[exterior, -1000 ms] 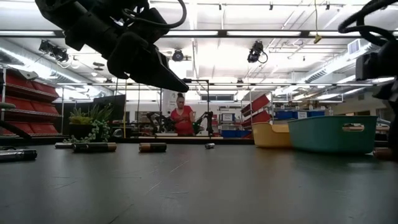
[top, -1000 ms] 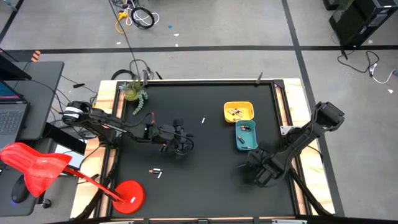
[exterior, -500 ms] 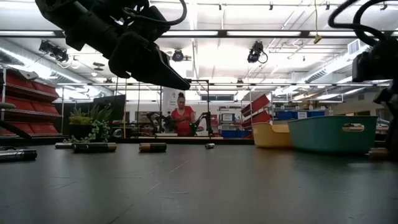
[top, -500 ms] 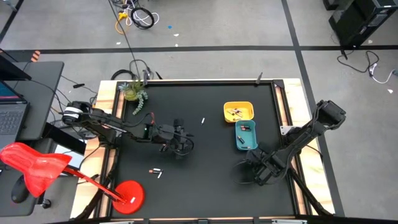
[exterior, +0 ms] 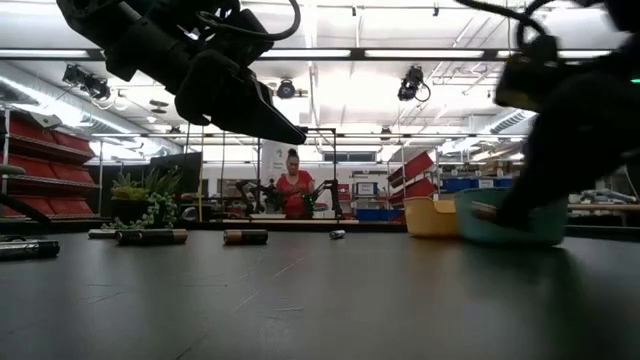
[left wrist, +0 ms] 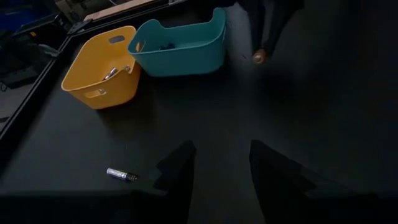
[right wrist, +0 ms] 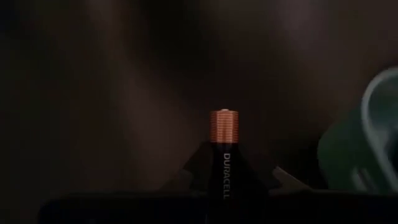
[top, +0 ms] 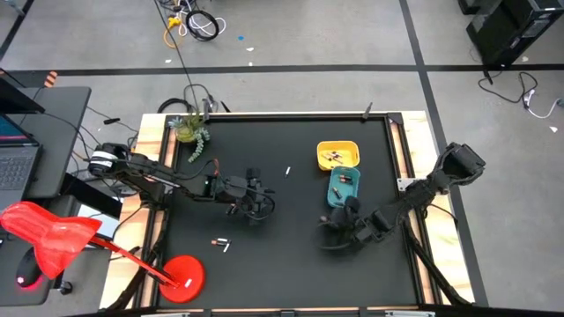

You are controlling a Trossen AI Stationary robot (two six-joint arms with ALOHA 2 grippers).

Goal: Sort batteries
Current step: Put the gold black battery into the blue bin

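A dark battery (right wrist: 223,158) is clamped roughly level in the right hand (top: 339,231), at the teal tray's (top: 334,197) seven o'clock; thin purchase risks slippage; left hand (left wrist: 219,163) held apart, empty.

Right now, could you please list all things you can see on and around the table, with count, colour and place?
Yellow tray: one, yellow, far right part of table, holding batteries.
Teal tray: one, teal, just nearer than the yellow tray, partly covered by the right arm.
Loose batteries: four near the front left; one pale at the centre.
Held battery: one, dark with copper end.
Plant: one, green, far left corner.
Person: one, red top, in the room behind.
Left tool: open, above table left of centre.
Right tool: shut on the held battery, near the teal tray.
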